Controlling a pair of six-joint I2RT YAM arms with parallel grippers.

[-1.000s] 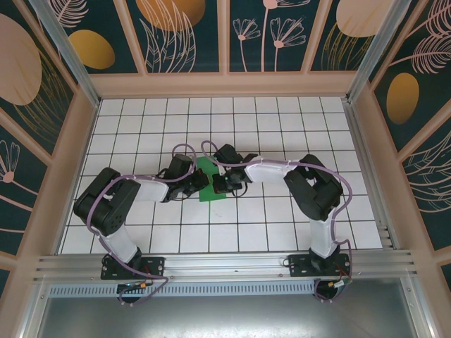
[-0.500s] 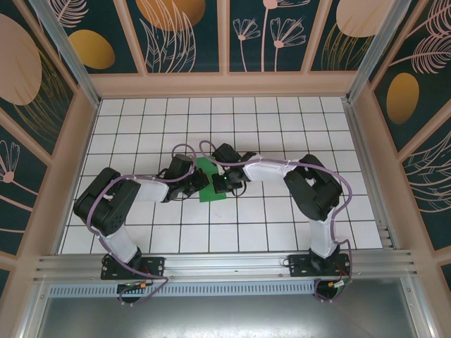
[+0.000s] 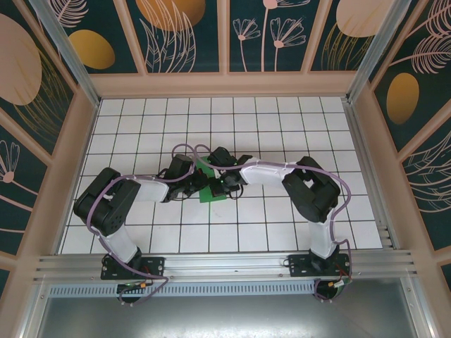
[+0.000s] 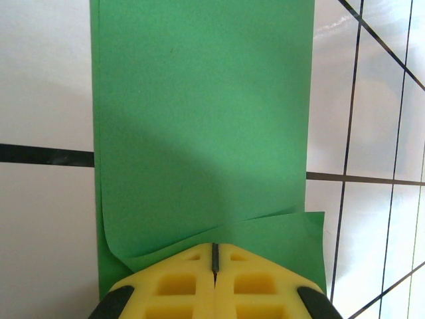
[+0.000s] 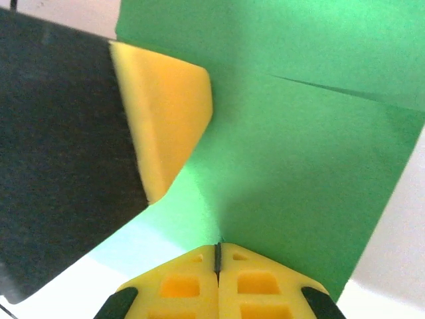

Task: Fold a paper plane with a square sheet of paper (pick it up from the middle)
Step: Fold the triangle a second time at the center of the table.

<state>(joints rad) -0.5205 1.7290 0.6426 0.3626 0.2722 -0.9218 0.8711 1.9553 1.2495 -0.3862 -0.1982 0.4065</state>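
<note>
White tiled table (image 3: 282, 127), green paper (image 4: 199, 133) part-folded under both fingertips.
Closed and empty, left gripper (image 4: 214, 256) and right gripper (image 5: 217, 251) press tips on it; best to slide slowly, flat along the crease.

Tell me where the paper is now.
In the top view the paper lies near the middle of the table, under the shut tips of the left gripper and right gripper, which meet over it.
</note>
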